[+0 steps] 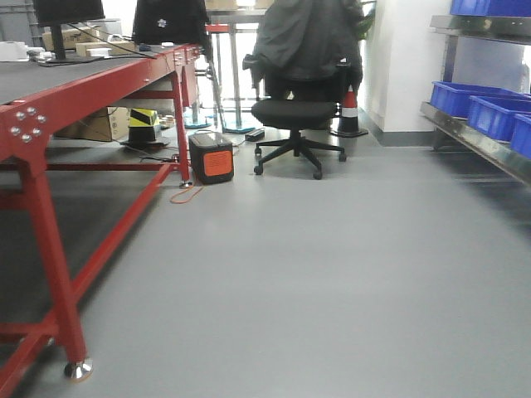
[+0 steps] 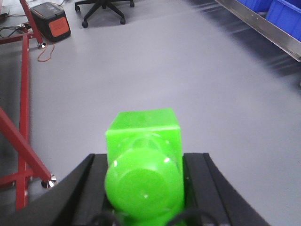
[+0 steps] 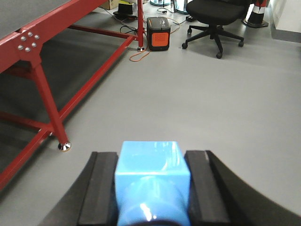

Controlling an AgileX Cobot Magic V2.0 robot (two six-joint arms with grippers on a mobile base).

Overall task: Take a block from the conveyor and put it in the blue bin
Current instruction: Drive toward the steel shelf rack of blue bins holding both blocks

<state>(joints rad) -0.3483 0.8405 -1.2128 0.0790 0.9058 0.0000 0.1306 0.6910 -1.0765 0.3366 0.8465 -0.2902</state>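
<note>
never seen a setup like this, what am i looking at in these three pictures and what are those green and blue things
It is a wheeled robot with two arms. One camera looks ahead: a red-framed conveyor on the left, an office chair, an orange and black box on the floor, and blue bins on a shelf at the right. The other two cameras sit on the wrists, looking along each gripper. The left gripper is shut on a green block. The right gripper is shut on a light blue block. Both are held above bare floor.
</note>
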